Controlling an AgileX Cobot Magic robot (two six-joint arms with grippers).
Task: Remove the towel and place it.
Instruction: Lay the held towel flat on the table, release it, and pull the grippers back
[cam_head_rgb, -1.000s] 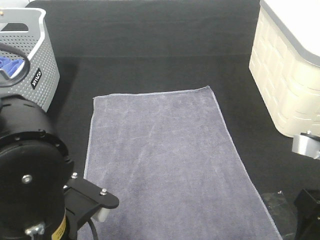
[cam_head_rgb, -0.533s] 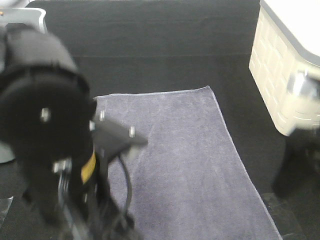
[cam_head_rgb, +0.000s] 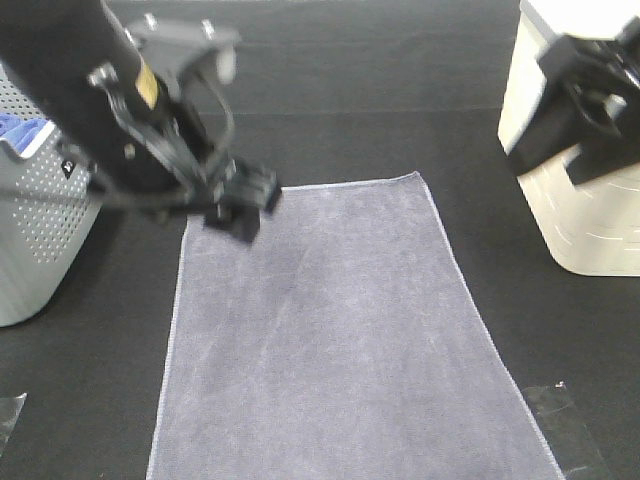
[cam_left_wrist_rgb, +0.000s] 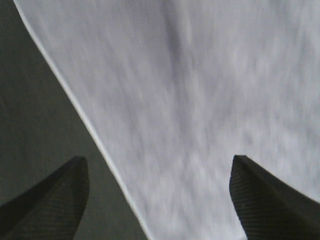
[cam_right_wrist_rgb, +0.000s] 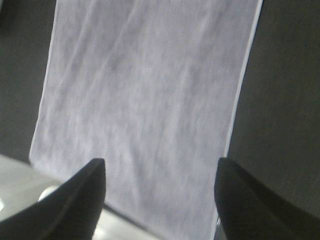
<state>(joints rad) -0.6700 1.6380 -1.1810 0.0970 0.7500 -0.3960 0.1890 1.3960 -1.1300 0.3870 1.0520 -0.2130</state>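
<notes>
The grey-lavender towel (cam_head_rgb: 340, 330) lies spread flat on the black table, long side running toward the front edge. My left gripper (cam_head_rgb: 240, 208) hangs over the towel's far left corner. In the left wrist view it (cam_left_wrist_rgb: 157, 210) is open and empty, with the towel (cam_left_wrist_rgb: 200, 100) and its hem below. My right arm (cam_head_rgb: 585, 110) is raised at the far right, in front of the cream basket. In the right wrist view that gripper (cam_right_wrist_rgb: 160, 200) is open and empty, high above the towel (cam_right_wrist_rgb: 145, 90).
A grey perforated basket (cam_head_rgb: 40, 220) with a bright blue cloth (cam_head_rgb: 20, 133) in it stands at the left. A cream basket (cam_head_rgb: 590, 220) stands at the right. Clear tape patches (cam_head_rgb: 560, 420) lie on the table near the front corners.
My left arm has swung up and away from the camera, out to the towel's far left corner. My right arm has risen from the lower right to the upper right. The towel has not moved.
</notes>
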